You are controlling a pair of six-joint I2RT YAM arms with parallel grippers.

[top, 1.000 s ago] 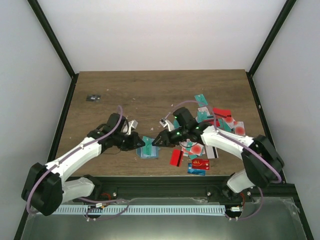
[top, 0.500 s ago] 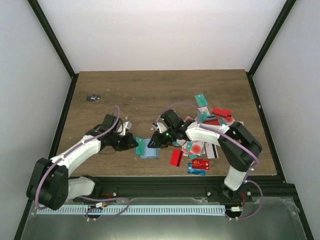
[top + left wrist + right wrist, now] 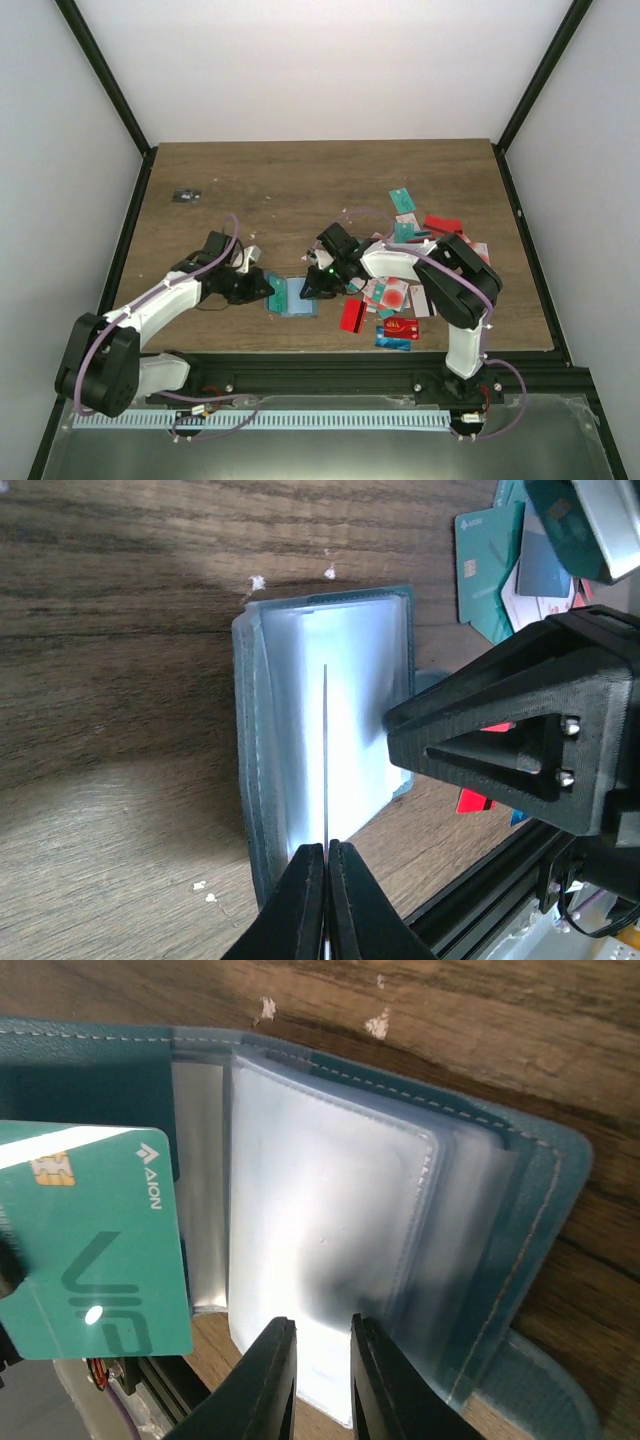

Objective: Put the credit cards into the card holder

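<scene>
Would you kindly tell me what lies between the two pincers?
The open card holder lies between the left pincer, which holds a teal card over it, and the right pincer; the top external view shows this.

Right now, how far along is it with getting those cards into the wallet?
Early. Done: the card holder lies open, its visible clear sleeves looking empty. In hand: the left claw pinches one teal card above it; the right claw is at the sleeves. Left: the scattered credit cards.
</scene>
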